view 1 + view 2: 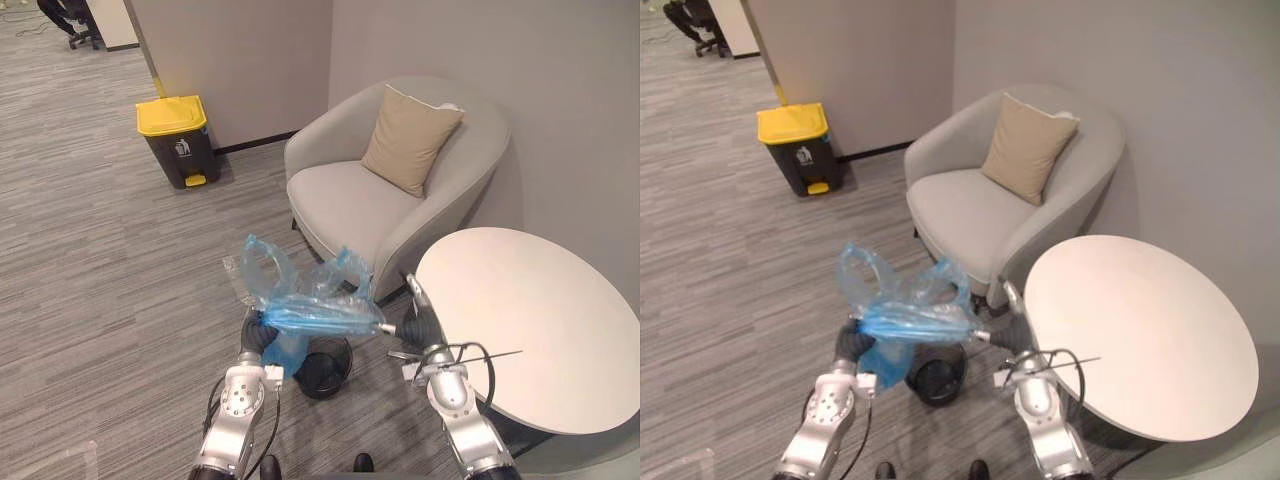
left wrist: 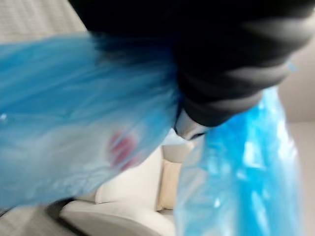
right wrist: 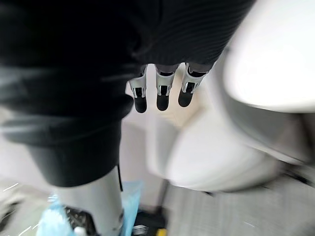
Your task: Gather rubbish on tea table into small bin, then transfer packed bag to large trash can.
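A crumpled blue plastic bag [image 1: 310,310] hangs stretched between my two hands above the small black bin [image 1: 325,370] on the floor. My left hand [image 1: 258,337] is shut on the bag's left end, and blue film [image 2: 74,123] surrounds it in the left wrist view. My right hand [image 1: 418,328] is at the bag's right end with its fingers [image 3: 162,96] straight and only its thumb reaching the plastic. The large trash can [image 1: 178,140], dark with a yellow lid, stands by the far wall to the left.
The round white tea table [image 1: 530,320] is close on my right, its top bare. A grey armchair [image 1: 350,205] with a beige cushion [image 1: 408,140] stands just beyond the bin. Open carpet lies between me and the large can.
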Tool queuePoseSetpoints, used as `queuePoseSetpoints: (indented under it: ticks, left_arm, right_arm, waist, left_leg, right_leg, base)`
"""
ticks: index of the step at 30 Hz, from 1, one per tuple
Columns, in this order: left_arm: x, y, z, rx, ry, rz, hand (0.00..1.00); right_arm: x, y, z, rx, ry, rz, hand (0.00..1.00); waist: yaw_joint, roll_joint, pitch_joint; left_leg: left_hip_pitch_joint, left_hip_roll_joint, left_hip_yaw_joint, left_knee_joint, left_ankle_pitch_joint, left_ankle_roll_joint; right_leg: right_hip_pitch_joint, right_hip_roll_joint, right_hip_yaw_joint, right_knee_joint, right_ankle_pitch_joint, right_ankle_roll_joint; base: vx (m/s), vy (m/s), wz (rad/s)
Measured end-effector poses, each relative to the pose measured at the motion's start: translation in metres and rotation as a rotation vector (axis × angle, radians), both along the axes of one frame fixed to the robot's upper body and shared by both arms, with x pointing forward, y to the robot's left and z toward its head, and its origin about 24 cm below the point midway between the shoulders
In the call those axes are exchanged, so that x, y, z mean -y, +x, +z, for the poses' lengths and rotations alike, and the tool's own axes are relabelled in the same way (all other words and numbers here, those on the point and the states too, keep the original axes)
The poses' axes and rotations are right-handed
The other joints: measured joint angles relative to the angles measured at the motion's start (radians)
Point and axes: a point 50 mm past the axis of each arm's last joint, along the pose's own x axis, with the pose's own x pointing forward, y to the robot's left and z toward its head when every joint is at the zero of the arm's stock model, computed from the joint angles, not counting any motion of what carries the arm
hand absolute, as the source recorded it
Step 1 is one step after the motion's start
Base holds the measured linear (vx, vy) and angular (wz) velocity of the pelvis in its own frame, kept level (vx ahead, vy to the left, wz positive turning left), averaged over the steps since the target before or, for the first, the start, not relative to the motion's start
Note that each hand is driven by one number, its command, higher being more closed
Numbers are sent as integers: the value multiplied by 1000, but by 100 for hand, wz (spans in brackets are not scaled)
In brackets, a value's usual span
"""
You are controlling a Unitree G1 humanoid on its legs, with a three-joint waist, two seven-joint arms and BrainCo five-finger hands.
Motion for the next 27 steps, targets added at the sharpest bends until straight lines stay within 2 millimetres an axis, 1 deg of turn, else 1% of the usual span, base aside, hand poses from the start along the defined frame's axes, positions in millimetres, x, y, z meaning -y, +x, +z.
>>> queuePoseSetpoints:
  ticks: [1,2,3,4,5,7,8,10,11,17,23,27]
  left_arm:
    - [0,-4,-9,-44,-9,-3,100]
    - [0,-6,-13,-64,-10,-9,100]
    - [-1,-10,-22,-105,-14,-20,100]
    - [-2,-13,-27,-133,-20,-19,100]
    - [-6,-16,-33,-160,-32,3,100]
    - [-23,-26,-44,-224,-42,76,100]
    - [-25,-27,-45,-230,-41,83,100]
    - [-40,-41,-54,-292,-27,133,100]
    - [-44,-43,-55,-297,-16,134,100]
    - [-44,-47,-62,-336,-23,128,100]
    - [-45,-58,-74,-405,-21,135,100]
    - [-45,-64,-83,-456,-21,136,100]
  right_arm:
    - [4,-7,-17,-84,39,-30,0]
    - [5,-10,-25,-122,48,-42,0]
    - [8,-17,-39,-195,78,-69,0]
    - [8,-22,-48,-242,98,-86,0]
    - [11,-26,-57,-291,109,-107,0]
    - [28,-39,-74,-391,129,-201,0]
    - [29,-40,-75,-399,129,-208,0]
    - [37,-47,-80,-436,157,-260,0]
    - [38,-47,-80,-436,162,-263,0]
    - [30,-36,-75,-410,199,-233,0]
    - [28,-38,-82,-452,197,-219,0]
    - [28,-48,-94,-528,184,-223,0]
  waist:
    - [0,1,9]
    - [0,2,10]
    - [0,2,14]
    - [0,1,17]
    - [1,2,22]
    - [1,4,36]
    - [1,4,36]
    - [0,3,37]
    - [0,1,38]
    - [1,2,52]
    - [2,0,56]
    - [7,4,64]
  left_leg:
    - [3,-2,-10,-2,-1,1]
    - [3,-3,-14,-3,-1,2]
    - [3,-5,-18,-4,-2,0]
    - [3,-5,-18,-4,-4,0]
    - [3,-7,-18,-4,-6,-2]
    - [6,-10,-19,-4,-7,-2]
    - [6,-11,-19,-4,-8,-1]
    - [8,-13,-18,-4,-6,6]
    - [9,-13,-18,-4,-6,6]
    - [28,-18,-16,-4,-11,9]
    - [29,-21,-14,-4,-15,10]
    - [46,-23,-3,-4,-21,12]
  right_leg:
    - [12,-1,-11,-7,-3,4]
    - [13,-2,-16,-9,-3,4]
    - [13,-4,-20,-12,-3,5]
    - [13,-5,-20,-12,-3,5]
    - [14,-7,-20,-12,-4,6]
    - [24,-10,-21,-12,-5,8]
    - [24,-10,-21,-12,-5,8]
    - [25,-11,-19,-12,-7,11]
    - [27,-11,-20,-12,-7,11]
    - [45,-16,-19,-13,-6,9]
    - [45,-18,-17,-13,-9,12]
    - [57,-21,-9,-13,-10,13]
  base:
    - [-10,2,15]
    - [-26,5,20]
    - [-25,9,10]
    - [-12,14,6]
    - [0,0,0]
    - [39,14,3]
    - [32,8,1]
    - [50,2,-1]
    - [64,-1,0]
    - [23,1,0]
    - [0,0,0]
    - [14,5,-5]
